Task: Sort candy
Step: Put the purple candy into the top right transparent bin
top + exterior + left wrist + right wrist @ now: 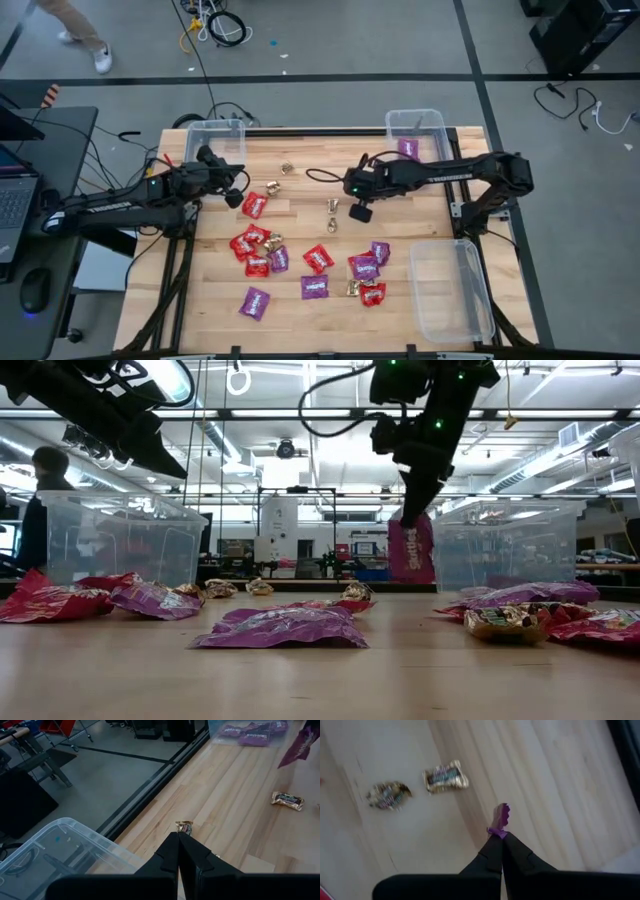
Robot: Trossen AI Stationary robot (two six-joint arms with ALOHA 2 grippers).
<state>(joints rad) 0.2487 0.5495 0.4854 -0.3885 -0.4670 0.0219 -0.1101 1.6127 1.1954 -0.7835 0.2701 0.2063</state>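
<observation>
Flat crinkled purple packet in right end effector

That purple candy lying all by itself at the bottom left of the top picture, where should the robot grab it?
The lone purple packet lies flat and slanted on the table, bare wood all round. Probably best to come straight down and pinch across its narrow middle, fingers turned to its slant. The left gripper is shut; the right gripper holds a hanging purple packet.
</observation>
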